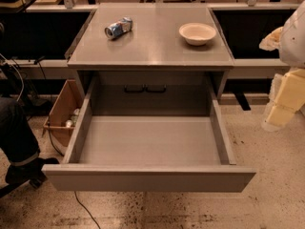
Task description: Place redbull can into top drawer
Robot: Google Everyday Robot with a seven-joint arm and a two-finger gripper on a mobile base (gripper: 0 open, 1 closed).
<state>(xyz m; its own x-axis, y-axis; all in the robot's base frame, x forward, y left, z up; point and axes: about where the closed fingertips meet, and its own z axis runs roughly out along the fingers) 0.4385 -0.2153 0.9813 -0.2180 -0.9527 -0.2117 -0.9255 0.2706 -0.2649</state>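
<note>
The redbull can (118, 28), small, dented, blue and silver, lies on its side at the back left of the grey cabinet top (152, 46). The top drawer (147, 178) is pulled fully open towards me, and its flat grey floor (147, 140) holds nothing. My gripper (280, 109), a cream and yellowish shape at the right edge of the view, hangs beside the cabinet's right side. It is well away from the can and outside the drawer, and it holds nothing that shows.
A round cream bowl (197, 33) stands on the cabinet top at the back right. A cardboard box (62, 113) with small items sits on the floor to the left. A person's leg and shoe (19, 151) are at the far left. A cable (86, 209) trails under the drawer front.
</note>
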